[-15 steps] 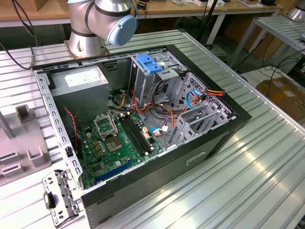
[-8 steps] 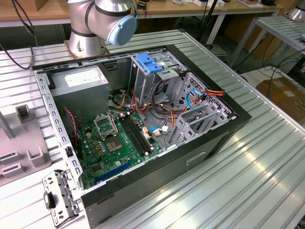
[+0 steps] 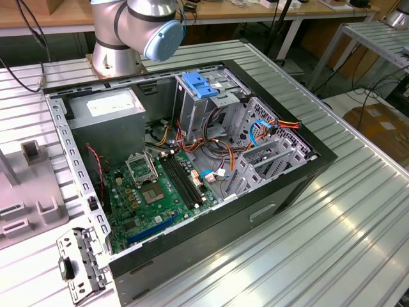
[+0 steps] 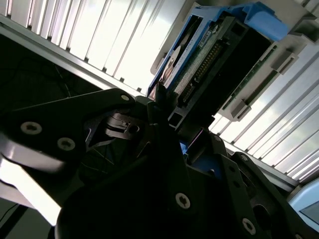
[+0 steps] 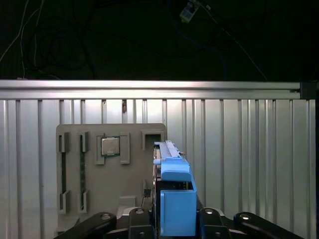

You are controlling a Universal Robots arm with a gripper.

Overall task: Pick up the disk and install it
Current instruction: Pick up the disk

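**Silver arm, black pincer**

In the exterior view the silver-grey metal robot arm (image 3: pixel 137 19) has thick, round segments. One joint is closed by a light blue round plastic cap (image 3: pixel 163 39). At its foot is a silver round base flange (image 3: pixel 115 62). In the first wrist view the black metal pincer (image 5: pixel 177 220) is built from flat, angular links. In the second wrist view these links carry small silver round screws (image 4: pixel 31 128) with recessed heads.

— What's the work surface?
— A ribbed aluminium table (image 3: pixel 358 211), catching bright light.
— And behind it?
— A wooden bench (image 3: pixel 57 16) on white legs (cables (image 3: pixel 29 29) hang below it). At the exterior view's right, a second slatted metal table (image 3: pixel 377 35) stands over a pale floor (image 3: pixel 339 102) with a cardboard box (image 3: pixel 383 128).
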